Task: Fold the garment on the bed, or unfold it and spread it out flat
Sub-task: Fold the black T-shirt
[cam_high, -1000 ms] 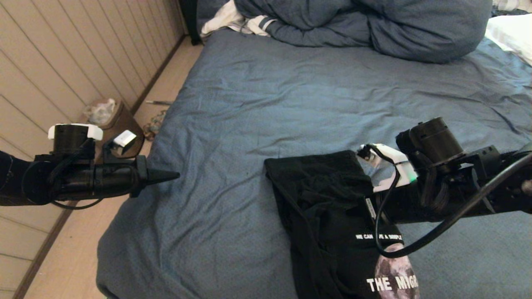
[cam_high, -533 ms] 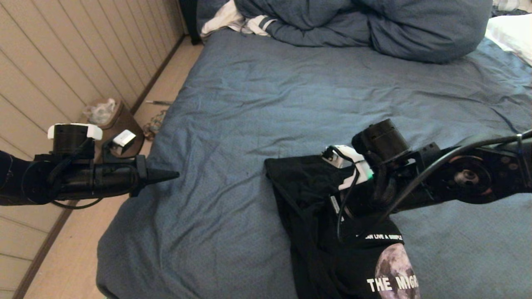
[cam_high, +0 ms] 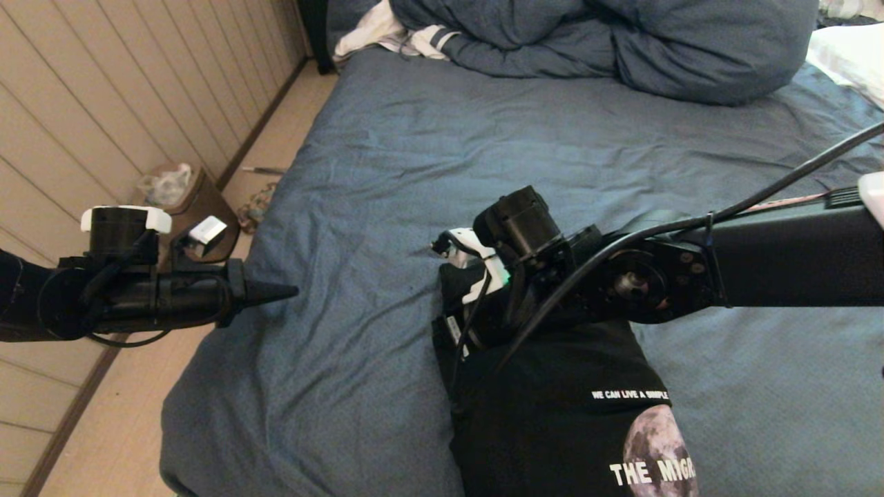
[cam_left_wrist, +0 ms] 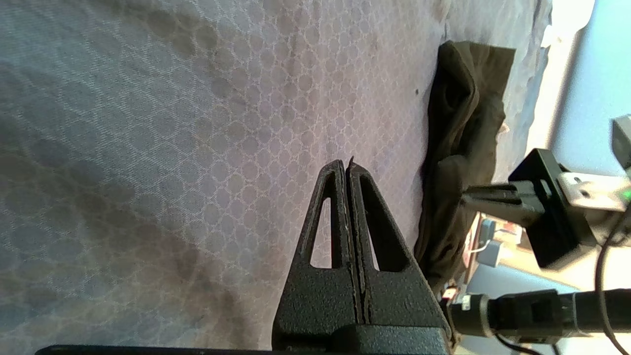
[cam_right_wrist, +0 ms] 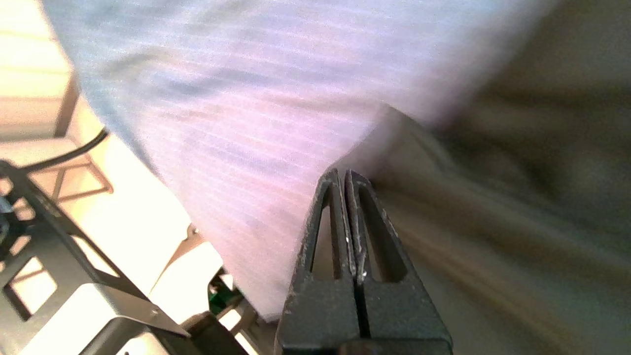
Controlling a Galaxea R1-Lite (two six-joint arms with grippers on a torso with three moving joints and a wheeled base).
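Note:
The garment (cam_high: 552, 414), a black T-shirt with a moon print and white lettering showing, lies on the near right part of the bed (cam_high: 552, 152). My right gripper (cam_high: 456, 324) reaches across it to its left edge. In the right wrist view the right gripper (cam_right_wrist: 345, 172) is shut, with a corner of the dark garment (cam_right_wrist: 517, 197) drawn up to its tips over the bed (cam_right_wrist: 222, 98). My left gripper (cam_high: 293, 291) hovers shut and empty at the bed's left edge. The left wrist view shows the left gripper (cam_left_wrist: 345, 165) well apart from the garment (cam_left_wrist: 458, 148).
A bulky blue duvet (cam_high: 621, 41) and white striped clothing (cam_high: 387, 34) lie at the far end. A white pillow (cam_high: 849, 55) is at the far right. On the floor strip to the left, a brown bin (cam_high: 186, 200) stands by the panelled wall.
My right arm has swept left across the garment, carrying black fabric over its crumpled left part, which now lies smoother. The left arm has not moved.

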